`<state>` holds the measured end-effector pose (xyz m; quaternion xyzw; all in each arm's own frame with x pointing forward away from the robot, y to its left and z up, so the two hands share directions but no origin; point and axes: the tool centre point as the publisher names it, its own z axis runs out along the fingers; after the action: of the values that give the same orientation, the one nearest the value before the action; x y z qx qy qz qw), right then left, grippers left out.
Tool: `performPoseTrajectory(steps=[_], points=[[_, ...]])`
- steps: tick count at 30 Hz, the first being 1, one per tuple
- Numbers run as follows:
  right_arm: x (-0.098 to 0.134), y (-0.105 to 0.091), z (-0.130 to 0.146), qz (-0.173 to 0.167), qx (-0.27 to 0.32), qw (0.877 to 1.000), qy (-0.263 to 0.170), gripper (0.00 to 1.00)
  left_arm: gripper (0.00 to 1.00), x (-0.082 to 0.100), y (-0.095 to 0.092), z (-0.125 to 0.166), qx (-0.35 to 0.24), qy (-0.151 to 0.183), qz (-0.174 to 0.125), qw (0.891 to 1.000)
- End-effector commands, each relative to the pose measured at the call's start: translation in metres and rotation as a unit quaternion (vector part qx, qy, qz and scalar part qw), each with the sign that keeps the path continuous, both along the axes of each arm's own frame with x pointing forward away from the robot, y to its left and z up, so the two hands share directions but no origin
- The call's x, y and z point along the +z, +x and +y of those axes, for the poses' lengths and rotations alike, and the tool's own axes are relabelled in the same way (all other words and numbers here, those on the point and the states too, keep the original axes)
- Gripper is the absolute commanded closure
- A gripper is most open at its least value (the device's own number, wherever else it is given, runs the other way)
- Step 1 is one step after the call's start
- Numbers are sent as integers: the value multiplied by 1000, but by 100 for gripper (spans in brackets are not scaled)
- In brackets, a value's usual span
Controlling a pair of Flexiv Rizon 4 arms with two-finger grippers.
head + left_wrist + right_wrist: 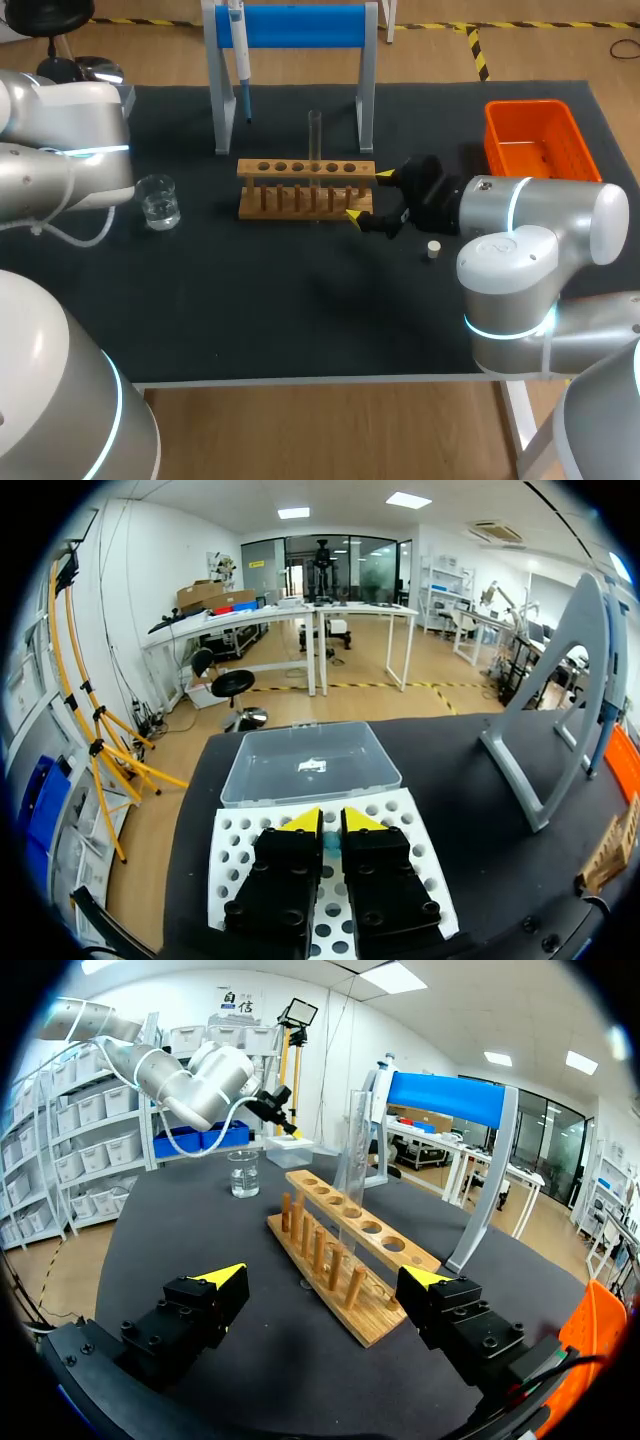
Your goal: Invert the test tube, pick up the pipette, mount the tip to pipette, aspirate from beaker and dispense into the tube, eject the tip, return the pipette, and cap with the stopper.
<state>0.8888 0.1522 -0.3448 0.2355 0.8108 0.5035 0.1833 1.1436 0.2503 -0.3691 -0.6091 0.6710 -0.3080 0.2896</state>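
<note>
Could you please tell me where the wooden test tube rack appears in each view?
Head view: wooden test tube rack mid-table, its end within the open right tool.
Left wrist view: only its end shows, beyond the stand's foot.
Right wrist view: ahead, near end between the right tool's tips.
Shared landmark: the blue-barred stand.

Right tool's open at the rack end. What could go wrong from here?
1. The right tool is open close at the end of the wooden rack; an off approach might shove the rack or tip the test tube standing in it.
2. The stopper lies loose beside the right arm; a sweep could knock it away.
</note>
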Motion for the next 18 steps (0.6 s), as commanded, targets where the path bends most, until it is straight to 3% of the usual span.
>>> performPoseTrajectory(steps=[1, 18], points=[[1, 0, -1, 1, 1, 1000, 0, 0, 100, -4, 0, 0, 1, 1, 0, 1000], [1, 0, -1, 1, 1, 1000, 0, 0, 100, 5, -5, -1, 4, 8, -2, 1000]])
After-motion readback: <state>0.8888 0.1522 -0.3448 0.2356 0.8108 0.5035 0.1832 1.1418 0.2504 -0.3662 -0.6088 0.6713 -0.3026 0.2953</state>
